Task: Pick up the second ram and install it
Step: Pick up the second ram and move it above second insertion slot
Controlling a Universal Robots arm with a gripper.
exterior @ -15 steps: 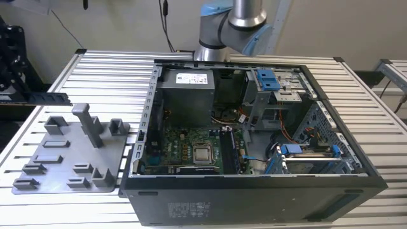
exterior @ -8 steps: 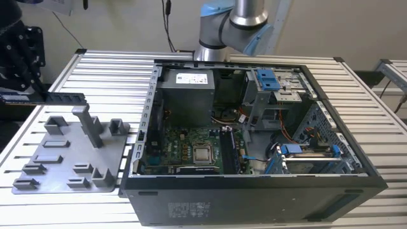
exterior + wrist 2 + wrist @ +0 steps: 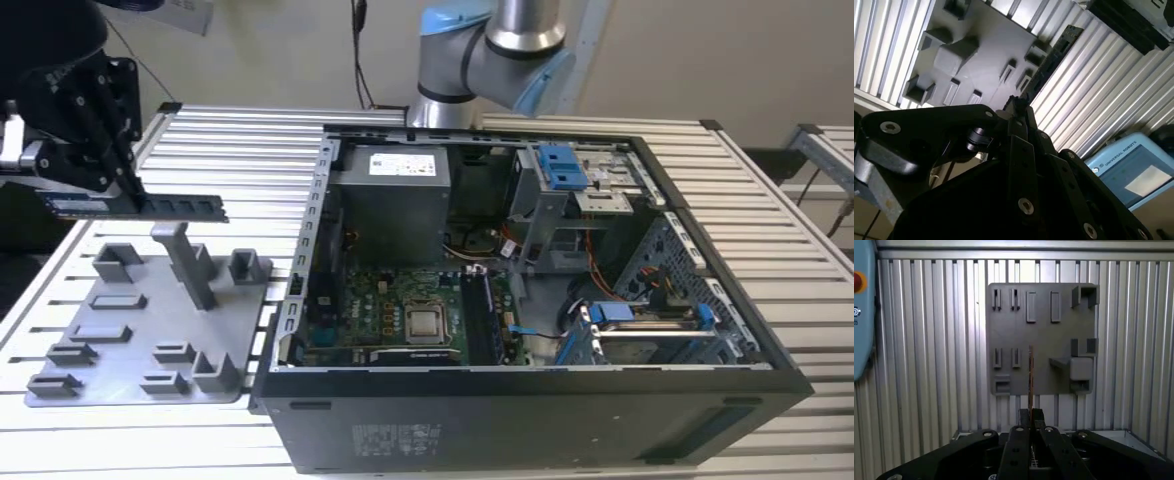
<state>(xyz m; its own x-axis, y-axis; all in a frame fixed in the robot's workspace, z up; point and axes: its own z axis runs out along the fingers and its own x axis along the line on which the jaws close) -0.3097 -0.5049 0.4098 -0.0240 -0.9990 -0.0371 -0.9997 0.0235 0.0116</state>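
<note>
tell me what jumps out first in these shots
The big open computer case sits in the middle of the exterior view, its green motherboard bared. At that view's left, the gripper holds the second ram level in the air above the grey fixture plate.

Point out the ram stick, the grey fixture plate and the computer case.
second ram (image 3: 180, 208): exterior view, chip row.
grey fixture plate (image 3: 140, 322): exterior view, bare base.
computer case (image 3: 534, 430): exterior view, near outer wall.
</note>
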